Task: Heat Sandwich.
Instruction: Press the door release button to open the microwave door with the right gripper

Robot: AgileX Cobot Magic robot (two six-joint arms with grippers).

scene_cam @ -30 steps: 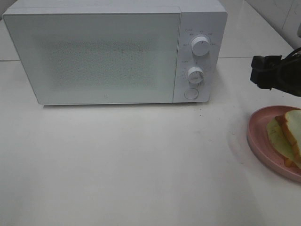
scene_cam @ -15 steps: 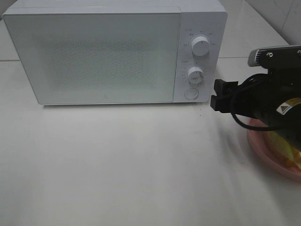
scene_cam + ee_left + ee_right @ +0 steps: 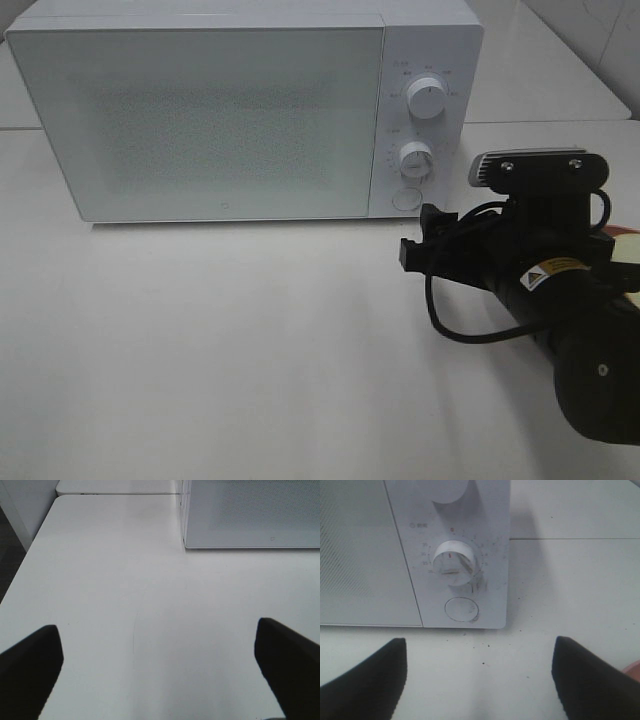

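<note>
Sandwich (image 3: 624,238) mostly hidden behind arm (image 3: 570,330), right of microwave (image 3: 200,120)

From up high: the white microwave sits at the back of the white table (image 3: 200,350). Its door (image 3: 210,125) is shut. The black arm lies on the table side of the microwave's right end. The right claw (image 3: 418,235) at its tip is just in front of the microwave's round button (image 3: 406,199). I cannot tell if it touches. The arm covers almost all of the sandwich. Only a small pale bit peeks out past the arm, off to the right of the microwave.

From the left wrist: the left claw (image 3: 160,675) is open wide. Its two black fingers (image 3: 30,672) are far apart, with only bare table between them. It holds nothing. It hangs over the table in front of the microwave, off to the microwave's left. The microwave's left front corner shows ahead of it.

From the right wrist: the right claw is open wide too, and it holds nothing. It faces the front of the microwave, right at the lower knob (image 3: 452,562) and the round button under it. Tiny dark specks lie on the table just in front of the microwave. A small bit of pink plate (image 3: 632,672) shows beside one finger, to the right of the microwave.
</note>
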